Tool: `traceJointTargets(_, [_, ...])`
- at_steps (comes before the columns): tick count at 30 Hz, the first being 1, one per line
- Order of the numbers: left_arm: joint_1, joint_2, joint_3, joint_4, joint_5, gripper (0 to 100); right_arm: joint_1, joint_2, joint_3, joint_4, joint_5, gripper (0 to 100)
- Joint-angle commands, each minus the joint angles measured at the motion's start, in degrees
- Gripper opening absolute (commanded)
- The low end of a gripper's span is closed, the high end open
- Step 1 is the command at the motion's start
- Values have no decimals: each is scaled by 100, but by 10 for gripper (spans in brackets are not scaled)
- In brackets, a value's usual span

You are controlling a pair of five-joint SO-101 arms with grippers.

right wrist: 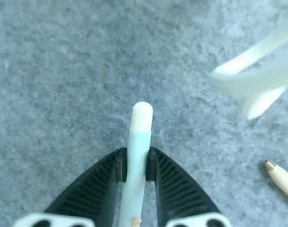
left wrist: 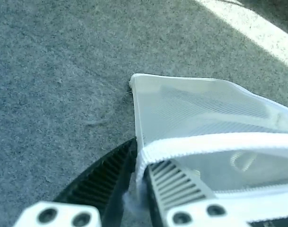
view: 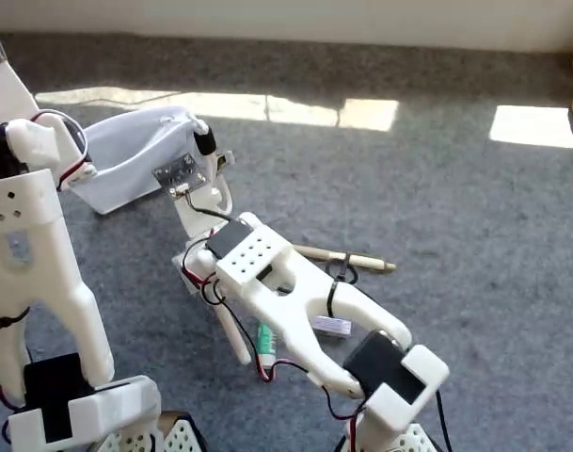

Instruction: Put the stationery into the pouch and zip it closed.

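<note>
The white mesh pouch (view: pixel 135 160) sits at the back left of the carpet with its mouth held up. My left gripper (left wrist: pixel 136 153) is shut on the pouch (left wrist: pixel 200 113) at the corner of its zip rim. My right gripper (right wrist: pixel 135 158) is shut on a pale blue pen (right wrist: pixel 141 118) with a white cap, just above the carpet and well short of the pouch. A wooden pencil (view: pixel 347 256) lies on the carpet beside the right arm, its tip (right wrist: pixel 278 176) showing in the right wrist view.
Under the right arm lie a green marker (view: pixel 265 341) and a small lilac eraser (view: pixel 330 326). Grey carpet spreads open to the right and rear, with sunlit patches (view: pixel 361 113) at the back.
</note>
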Motion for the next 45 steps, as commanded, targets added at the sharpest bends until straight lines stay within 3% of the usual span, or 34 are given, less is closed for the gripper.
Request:
traceJointTargets(1, [-40,-48,-259,-123,70,6,-22,-919,145,84,70,5])
traceJointTargets(13, [136,-48,-286,-123,79,6,-136,-3046,963,84,79,5])
traceJointTargets(35, [1666,-22,-505,-79,79,6,338,-5727,1341,13,79,5])
traceJointTargets(45, [1666,4,-497,0,79,6,822,-6299,1393,-1604,79,5])
